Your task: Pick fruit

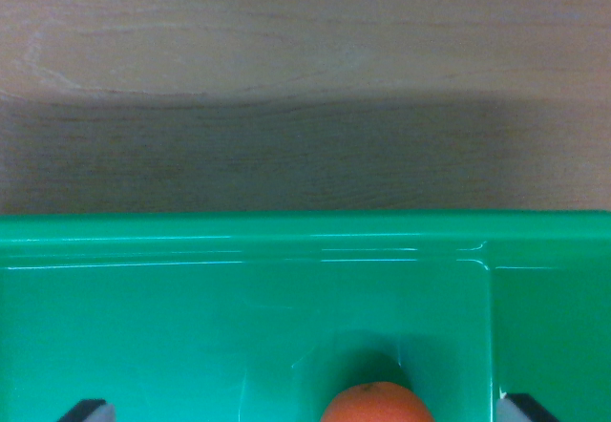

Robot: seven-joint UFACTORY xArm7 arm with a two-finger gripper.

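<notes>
Wrist view, looking down over a green plastic tray [191, 250] set on a pale wood-grain worktop [286, 59]. The tray fills the lower half of the frame; its far rim runs straight across as a bright green band, and the worktop lies beyond that rim. A broad dark shadow falls on the worktop just beyond the rim, while the strip farthest from the tray is lit and lighter in tone.

Inside the tray, a raised ridge toward the wrist view's right divides the floor into a wide compartment and a narrower one at the right edge of the frame. An orange fruit [374, 405] rests on the floor of the wide compartment, near the divider, at the bottom edge of the picture; only its upper part shows, with a small dark spot on top. A soft shadow lies on the tray floor just behind the fruit.

The claw [307, 411] appears only as two dark fingertips [88, 410] at the bottom corners, one at the wrist view's left and one at the right. They stand wide apart and grip nothing. The fruit lies between them, nearer the right tip, and touches neither.
</notes>
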